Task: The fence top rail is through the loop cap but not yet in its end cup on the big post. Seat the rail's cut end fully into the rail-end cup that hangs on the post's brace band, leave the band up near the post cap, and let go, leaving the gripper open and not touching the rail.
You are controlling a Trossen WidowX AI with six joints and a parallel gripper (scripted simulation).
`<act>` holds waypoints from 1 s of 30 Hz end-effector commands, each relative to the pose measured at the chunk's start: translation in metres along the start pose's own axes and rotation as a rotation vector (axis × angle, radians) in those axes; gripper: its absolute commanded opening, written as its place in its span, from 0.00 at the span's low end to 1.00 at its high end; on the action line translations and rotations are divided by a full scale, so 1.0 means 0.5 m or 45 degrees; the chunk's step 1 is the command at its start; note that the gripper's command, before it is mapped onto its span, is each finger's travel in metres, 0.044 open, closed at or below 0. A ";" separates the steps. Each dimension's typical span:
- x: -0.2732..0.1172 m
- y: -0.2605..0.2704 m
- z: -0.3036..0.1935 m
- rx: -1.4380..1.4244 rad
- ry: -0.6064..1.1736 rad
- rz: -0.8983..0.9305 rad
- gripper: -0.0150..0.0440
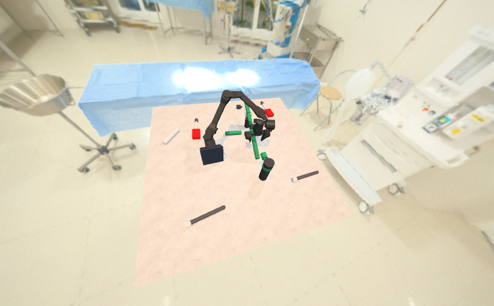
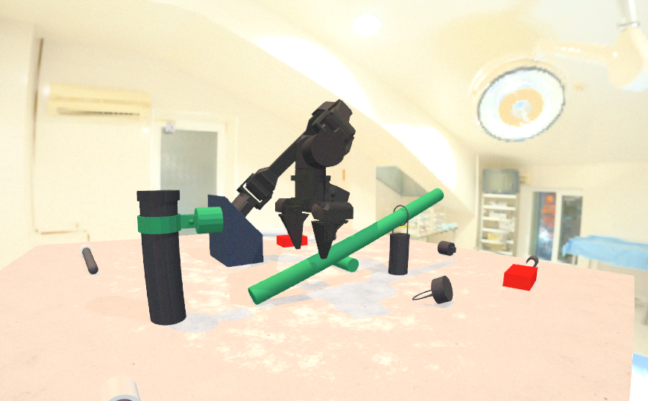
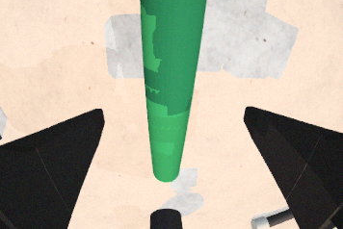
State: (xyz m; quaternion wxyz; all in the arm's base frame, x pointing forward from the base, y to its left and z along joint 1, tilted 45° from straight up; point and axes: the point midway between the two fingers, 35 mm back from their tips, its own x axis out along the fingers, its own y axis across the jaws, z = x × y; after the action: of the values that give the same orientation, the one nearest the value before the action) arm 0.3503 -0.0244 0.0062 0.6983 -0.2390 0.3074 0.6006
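Observation:
The green top rail [image 1: 256, 150] [image 2: 365, 239] [image 3: 173, 43] is tilted, its far part high in the wire loop [image 2: 407, 228] above the small black post [image 2: 398, 256]. Its near end is low, close to the table, apart from the green end cup [image 1: 264, 155] [image 2: 209, 220] and lower than it. The cup sticks out sideways from the brace band [image 2: 158, 224], high on the big black post [image 1: 264, 176] [image 2: 164, 279], just below its cap. My gripper [image 1: 256, 139] [image 2: 311, 253] [image 3: 175, 114] is open and empty, pointing down over the rail, with a finger on either side of it in the wrist view.
A short green piece [image 1: 233, 133] [image 2: 350, 264] lies beside the rail. A loose looped cap [image 2: 441, 289] and a small dark part [image 2: 447, 247] lie near the small post. Red blocks [image 1: 196, 133] [image 2: 519, 276] and dark bars [image 1: 207, 215] [image 1: 307, 176] lie farther out.

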 end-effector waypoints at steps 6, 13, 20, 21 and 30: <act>0.033 0.003 0.000 0.009 -0.008 0.003 1.00; 0.055 0.003 0.001 0.010 -0.009 0.003 1.00; 0.078 0.004 0.001 0.009 -0.011 0.003 1.00; 0.081 0.004 0.002 0.009 -0.011 0.003 1.00; 0.102 0.006 0.002 0.009 -0.012 0.004 0.96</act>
State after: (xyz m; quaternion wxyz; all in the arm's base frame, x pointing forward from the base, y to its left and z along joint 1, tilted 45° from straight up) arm 0.3535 0.0096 -0.0267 0.6984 -0.2377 0.3062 0.6017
